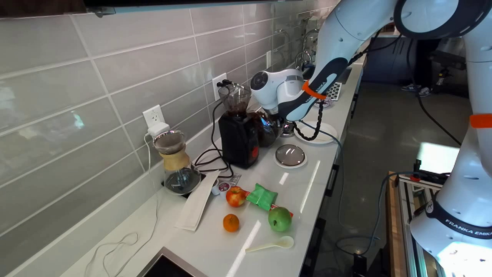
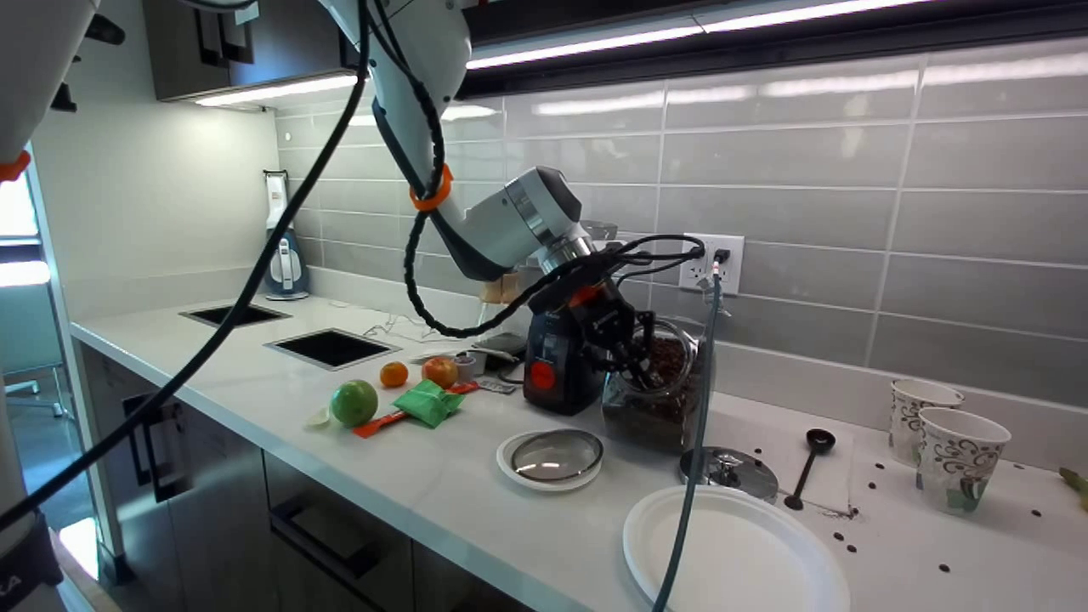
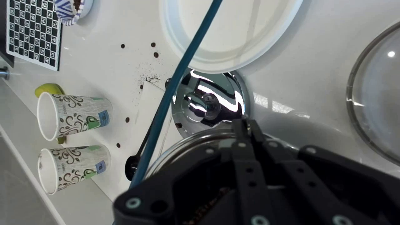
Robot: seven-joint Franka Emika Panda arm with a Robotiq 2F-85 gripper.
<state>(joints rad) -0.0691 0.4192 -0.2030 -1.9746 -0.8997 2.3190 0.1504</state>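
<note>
You are holding the gripper [image 3: 248, 127] at the jar [image 2: 646, 421], its fingers [image 3: 239, 129] pressing together and, in the wrist view, hiding much of the rim [image 3: 184, 146].

In an exterior view, looking steeply down along the desk [image 1: 269, 261] at medium range, with tiled wall [image 1: 146, 69] at picture left, spoon [image 1: 282, 242] in foreground. In an exterior view, facing the wall slantwise, less steeply, over the plate [image 2: 739, 548]. Shared by both exterior views: grinder [image 2: 557, 361], green apple [image 2: 354, 403]. In the wrist view, peering down very close past the end effector [image 3: 248, 127], rolled sideways, sharing paper cups [image 2: 960, 459] with an exterior view.
</note>
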